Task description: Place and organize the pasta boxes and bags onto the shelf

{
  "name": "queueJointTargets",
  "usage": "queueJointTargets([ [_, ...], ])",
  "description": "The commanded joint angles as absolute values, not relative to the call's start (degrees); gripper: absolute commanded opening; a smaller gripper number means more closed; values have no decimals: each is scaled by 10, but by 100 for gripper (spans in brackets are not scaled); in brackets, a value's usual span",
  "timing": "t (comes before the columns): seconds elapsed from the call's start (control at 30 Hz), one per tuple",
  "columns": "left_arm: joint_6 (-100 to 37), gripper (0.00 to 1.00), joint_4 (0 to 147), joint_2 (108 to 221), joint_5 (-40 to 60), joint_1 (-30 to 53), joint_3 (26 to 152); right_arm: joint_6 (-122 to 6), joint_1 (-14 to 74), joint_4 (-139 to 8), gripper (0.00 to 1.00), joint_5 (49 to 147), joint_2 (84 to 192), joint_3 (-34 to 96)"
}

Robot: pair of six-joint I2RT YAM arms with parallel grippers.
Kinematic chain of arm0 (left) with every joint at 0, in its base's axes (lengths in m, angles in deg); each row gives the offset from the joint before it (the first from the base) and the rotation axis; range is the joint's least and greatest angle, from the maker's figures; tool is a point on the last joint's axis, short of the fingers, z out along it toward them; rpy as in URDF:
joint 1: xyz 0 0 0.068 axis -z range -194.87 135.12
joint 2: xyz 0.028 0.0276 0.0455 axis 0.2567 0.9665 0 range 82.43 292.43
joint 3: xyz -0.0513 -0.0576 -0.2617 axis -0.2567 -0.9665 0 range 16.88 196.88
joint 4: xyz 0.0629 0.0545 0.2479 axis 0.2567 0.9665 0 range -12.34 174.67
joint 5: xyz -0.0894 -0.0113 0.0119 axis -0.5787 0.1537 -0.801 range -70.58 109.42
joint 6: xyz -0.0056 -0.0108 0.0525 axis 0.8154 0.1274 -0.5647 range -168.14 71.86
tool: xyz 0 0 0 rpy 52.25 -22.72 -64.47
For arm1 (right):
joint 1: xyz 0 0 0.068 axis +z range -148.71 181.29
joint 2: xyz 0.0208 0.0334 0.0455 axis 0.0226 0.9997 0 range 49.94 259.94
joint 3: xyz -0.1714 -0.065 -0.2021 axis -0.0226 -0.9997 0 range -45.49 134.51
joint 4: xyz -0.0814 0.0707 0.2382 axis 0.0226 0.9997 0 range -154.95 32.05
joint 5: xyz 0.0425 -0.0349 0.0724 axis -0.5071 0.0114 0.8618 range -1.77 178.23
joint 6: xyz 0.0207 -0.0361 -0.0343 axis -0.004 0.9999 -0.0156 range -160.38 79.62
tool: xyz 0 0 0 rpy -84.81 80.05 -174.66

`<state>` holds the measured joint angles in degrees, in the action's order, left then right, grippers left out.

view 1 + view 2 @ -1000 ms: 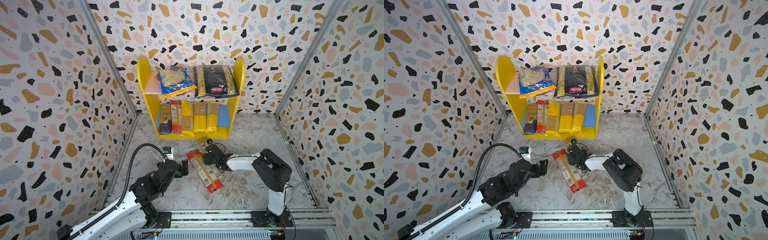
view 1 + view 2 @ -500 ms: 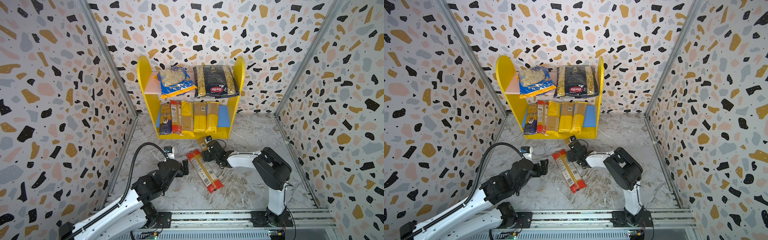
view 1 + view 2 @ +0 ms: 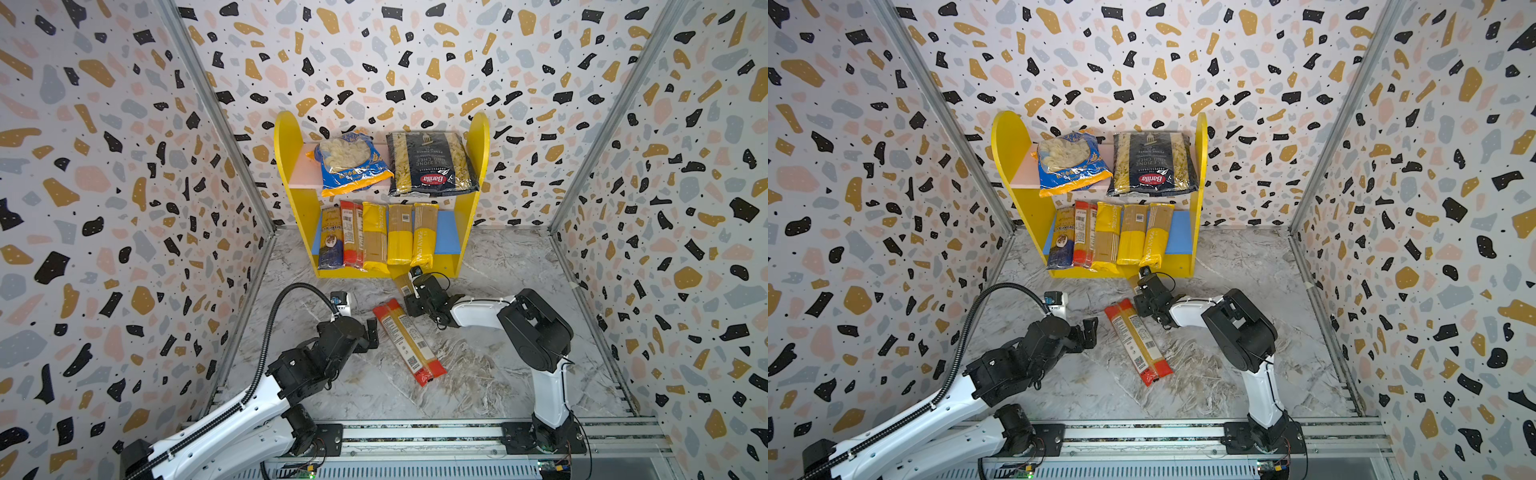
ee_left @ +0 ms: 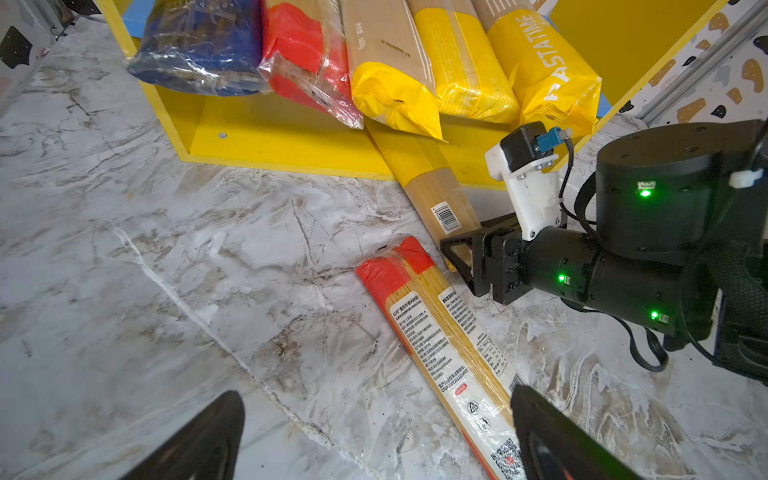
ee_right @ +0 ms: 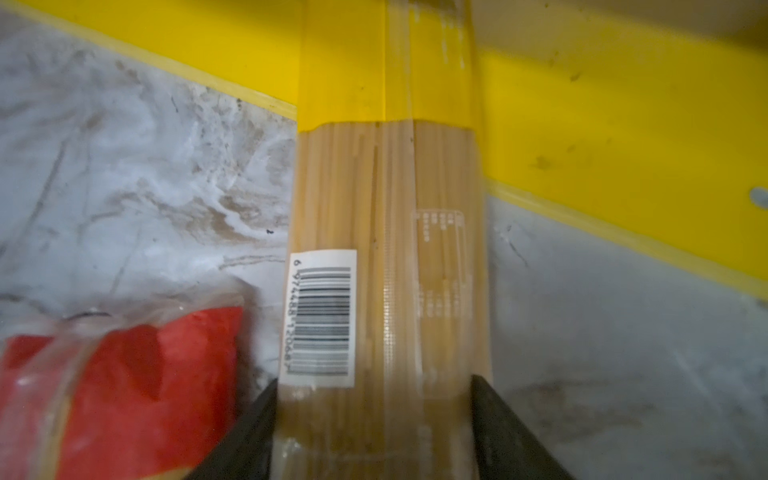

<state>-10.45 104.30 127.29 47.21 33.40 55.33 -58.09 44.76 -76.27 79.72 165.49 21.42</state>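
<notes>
Only the right arm sits low: the right gripper [image 5: 374,397] has its jaws clamped on the yellow spaghetti pack [image 5: 386,208] at the shelf's [image 3: 478,137] near edge. The left gripper [image 4: 376,399] has its jaws wide apart, just left of the red spaghetti pack [image 4: 436,332].

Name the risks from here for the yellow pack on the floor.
The right pincer grips the yellow spaghetti pack by one end; lifted, it may sag or slip. Its far end lies under the overhanging shelf packs, so raising it could dislodge them. The red pack alongside may get nudged.
</notes>
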Motion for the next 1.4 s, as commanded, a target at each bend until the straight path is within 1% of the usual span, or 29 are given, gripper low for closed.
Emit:
queueJointTargets([
  [0.0,-117,100,1024,1272,488,336,571,-598,449,-731,43,817,1661,215],
  [0.1,-118,100,1025,1271,488,335,573,-605,449,-741,29,815,1653,204],
  [0.2,-119,100,1028,1268,490,335,574,-619,448,-755,21,814,1640,188],
  [0.37,-119,100,1032,1264,495,335,577,-663,436,-803,12,825,1610,142],
  [0.5,-119,100,1033,1263,495,335,581,-691,421,-830,7,825,1588,116],
  [0.63,-118,100,1037,1262,498,335,584,-710,402,-863,6,832,1568,93],
  [0.8,-119,100,1038,1263,502,336,588,-711,392,-873,6,824,1558,98],
  [1.37,-128,100,1038,1280,510,335,602,-718,354,-884,6,804,1587,173],
])
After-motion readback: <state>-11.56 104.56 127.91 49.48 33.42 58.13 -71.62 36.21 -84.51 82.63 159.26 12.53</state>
